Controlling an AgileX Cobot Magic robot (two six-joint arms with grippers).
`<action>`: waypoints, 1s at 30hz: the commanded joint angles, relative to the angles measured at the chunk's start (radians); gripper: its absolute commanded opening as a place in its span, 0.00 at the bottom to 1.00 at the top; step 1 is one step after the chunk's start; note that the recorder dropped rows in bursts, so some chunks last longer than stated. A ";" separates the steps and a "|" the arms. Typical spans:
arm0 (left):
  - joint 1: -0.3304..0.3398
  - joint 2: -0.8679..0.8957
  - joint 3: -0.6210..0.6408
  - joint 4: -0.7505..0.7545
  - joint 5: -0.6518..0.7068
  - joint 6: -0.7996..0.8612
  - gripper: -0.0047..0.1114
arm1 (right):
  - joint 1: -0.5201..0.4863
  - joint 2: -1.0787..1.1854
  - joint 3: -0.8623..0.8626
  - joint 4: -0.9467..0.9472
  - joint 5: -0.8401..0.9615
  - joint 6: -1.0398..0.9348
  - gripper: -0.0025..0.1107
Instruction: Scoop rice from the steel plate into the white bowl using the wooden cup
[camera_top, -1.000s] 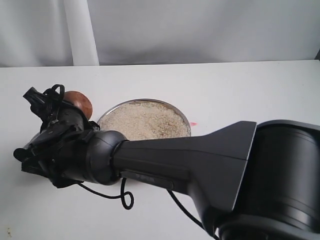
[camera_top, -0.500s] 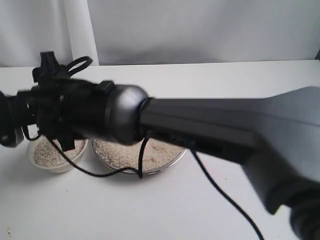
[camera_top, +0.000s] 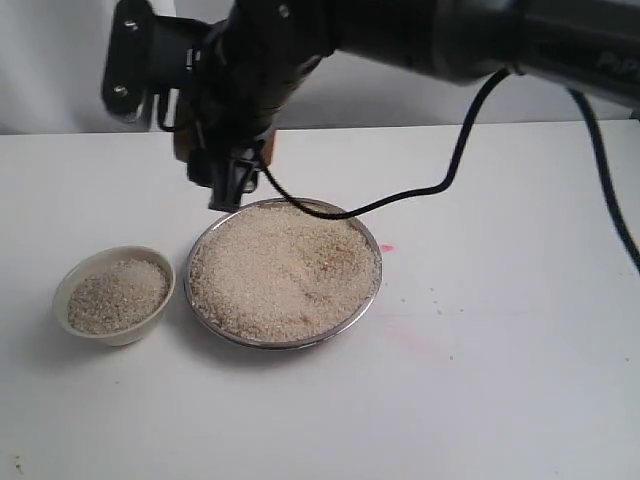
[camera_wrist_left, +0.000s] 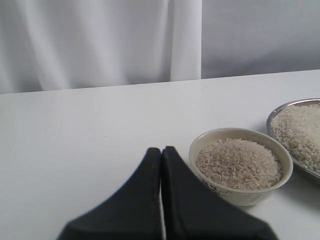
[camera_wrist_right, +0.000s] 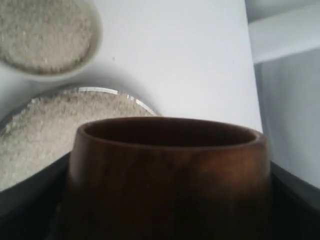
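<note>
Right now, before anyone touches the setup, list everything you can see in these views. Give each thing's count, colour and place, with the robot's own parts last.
white bowl: one, cream-white, on the table left of the steel plate, holding rice
steel plate: one, silver, mid-table, heaped with rice
rice: two lots, beige, one in the plate, one in the bowl
wooden cup: one, reddish-brown, held above the plate's far edge
pink marks: faint, on the table right of the plate
table: one, white, under everything
curtain: white-grey, behind the table
cable: one, black, hanging from the right arm
left gripper: black, shut, raised above the table, away from the bowl
right gripper: black, clamped on the cup
</note>
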 joint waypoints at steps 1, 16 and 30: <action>-0.003 0.000 0.002 -0.008 -0.011 -0.005 0.04 | -0.072 -0.019 -0.008 0.025 0.137 -0.021 0.02; -0.003 0.000 0.002 -0.008 -0.011 -0.005 0.04 | -0.103 0.165 -0.008 -0.297 0.159 -0.019 0.02; -0.003 0.000 0.002 -0.008 -0.011 -0.005 0.04 | -0.103 0.320 -0.008 -0.394 0.125 -0.171 0.02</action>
